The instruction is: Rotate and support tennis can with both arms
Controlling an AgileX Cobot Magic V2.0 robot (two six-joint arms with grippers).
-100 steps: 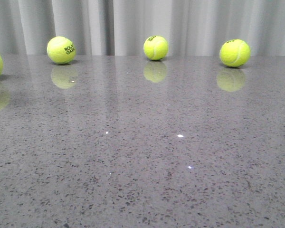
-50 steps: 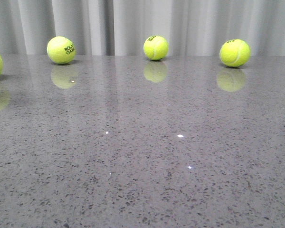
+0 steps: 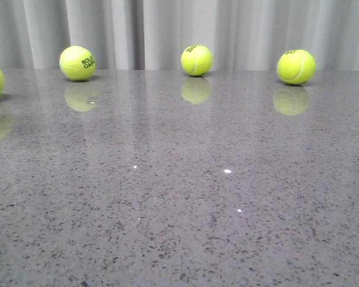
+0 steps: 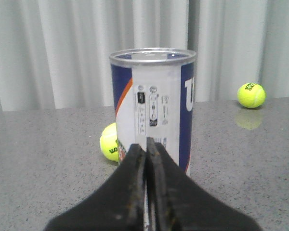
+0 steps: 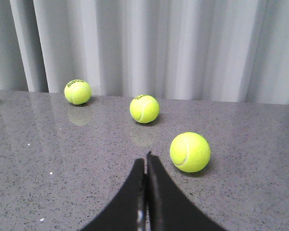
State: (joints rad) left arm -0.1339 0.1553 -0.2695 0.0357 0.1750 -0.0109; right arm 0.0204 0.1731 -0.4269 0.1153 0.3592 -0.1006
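The tennis can (image 4: 154, 106) stands upright on the grey table, its silver rim on top and its white and navy label with an orange stripe facing the left wrist camera. My left gripper (image 4: 145, 143) is shut with nothing in it, its tips just in front of the can's lower half. In the right wrist view my right gripper (image 5: 146, 160) is shut and empty above bare table, with no can in sight. The front view shows neither the can nor either arm.
A tennis ball (image 4: 110, 142) lies beside the can's base and another (image 4: 251, 95) farther back. Three balls (image 5: 190, 151) (image 5: 144, 109) (image 5: 77, 92) lie ahead of the right gripper. Several balls (image 3: 77, 63) (image 3: 196, 60) (image 3: 295, 66) line the table's far edge by a grey curtain.
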